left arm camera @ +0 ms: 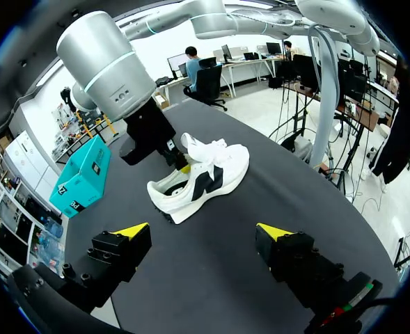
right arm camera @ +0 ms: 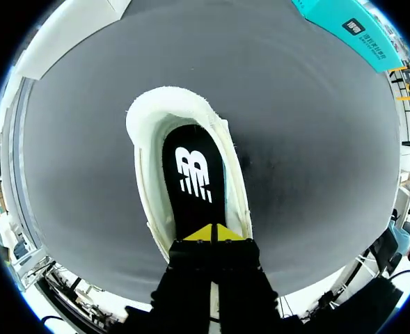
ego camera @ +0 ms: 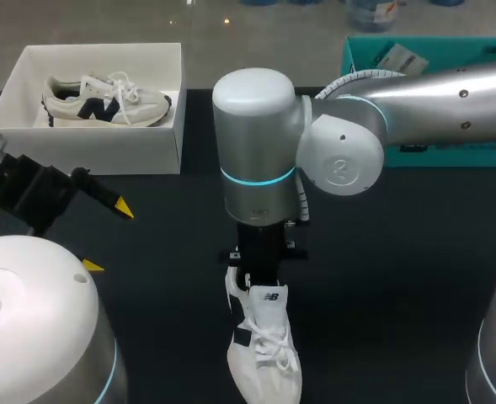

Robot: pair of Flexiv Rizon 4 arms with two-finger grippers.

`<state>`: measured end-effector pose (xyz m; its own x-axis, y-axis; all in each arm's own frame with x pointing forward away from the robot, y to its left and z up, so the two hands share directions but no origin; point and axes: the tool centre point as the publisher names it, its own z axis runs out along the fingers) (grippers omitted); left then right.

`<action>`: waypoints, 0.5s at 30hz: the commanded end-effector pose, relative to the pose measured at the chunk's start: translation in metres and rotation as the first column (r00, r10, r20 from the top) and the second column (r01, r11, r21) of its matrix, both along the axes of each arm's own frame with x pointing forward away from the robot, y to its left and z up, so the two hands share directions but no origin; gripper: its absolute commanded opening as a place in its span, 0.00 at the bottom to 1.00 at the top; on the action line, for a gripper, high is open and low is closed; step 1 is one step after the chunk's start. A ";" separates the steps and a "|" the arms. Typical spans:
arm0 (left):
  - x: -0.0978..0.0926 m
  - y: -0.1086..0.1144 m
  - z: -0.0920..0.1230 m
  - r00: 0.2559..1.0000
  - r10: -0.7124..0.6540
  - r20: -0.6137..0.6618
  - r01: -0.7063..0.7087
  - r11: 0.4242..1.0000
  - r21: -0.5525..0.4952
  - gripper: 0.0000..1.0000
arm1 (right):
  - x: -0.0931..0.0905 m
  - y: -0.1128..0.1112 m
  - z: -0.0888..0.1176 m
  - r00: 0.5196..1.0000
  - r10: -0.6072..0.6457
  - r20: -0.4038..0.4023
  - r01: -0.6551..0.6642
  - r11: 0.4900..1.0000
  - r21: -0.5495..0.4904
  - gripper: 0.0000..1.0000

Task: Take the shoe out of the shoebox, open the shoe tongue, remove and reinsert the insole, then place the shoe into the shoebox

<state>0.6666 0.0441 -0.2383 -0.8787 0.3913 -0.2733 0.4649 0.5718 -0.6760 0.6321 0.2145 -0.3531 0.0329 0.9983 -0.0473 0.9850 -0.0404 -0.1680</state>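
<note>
Right gripper [right arm camera: 212, 233], tips pressed together, is above the insole [right arm camera: 193, 188] of the white sneaker [ego camera: 264, 353] at lower centre; the insole runs heelward ahead of it; left gripper [left arm camera: 203, 230], fingers spread, hangs well apart.

Two shoes: the boxed shoe [ego camera: 104, 101] at the upper left of the frame, the loose shoe [ego camera: 264, 349] at lower centre. Two boxes: a white shoebox [ego camera: 96, 151] upper left, a teal box [ego camera: 370, 50] upper right. Two arms, left arm [ego camera: 37, 320] and right arm [ego camera: 433, 97].
</note>
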 end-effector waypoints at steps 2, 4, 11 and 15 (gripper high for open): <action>0.001 0.000 0.000 1.000 -0.002 -0.002 0.002 1.000 0.003 1.00 | 0.006 0.002 -0.008 0.999 0.030 -0.035 -0.028 0.999 0.030 0.00; 0.001 0.000 0.000 1.000 -0.002 -0.002 0.002 1.000 0.003 1.00 | 0.008 0.004 -0.010 0.998 0.042 -0.043 -0.040 0.999 0.035 0.00; 0.001 0.000 0.000 1.000 -0.002 -0.002 0.002 1.000 0.003 1.00 | 0.011 0.010 -0.015 0.995 0.071 -0.077 -0.068 0.997 0.038 0.00; 0.001 0.000 0.000 1.000 -0.002 -0.002 0.002 1.000 0.003 1.00 | 0.012 0.014 -0.014 0.990 0.091 -0.112 -0.090 0.996 0.015 0.00</action>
<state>0.6666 0.0441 -0.2383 -0.8787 0.3913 -0.2733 0.4649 0.5718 -0.6760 0.6392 0.2185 -0.3649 -0.0501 0.9987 -0.0126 0.9651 0.0451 -0.2580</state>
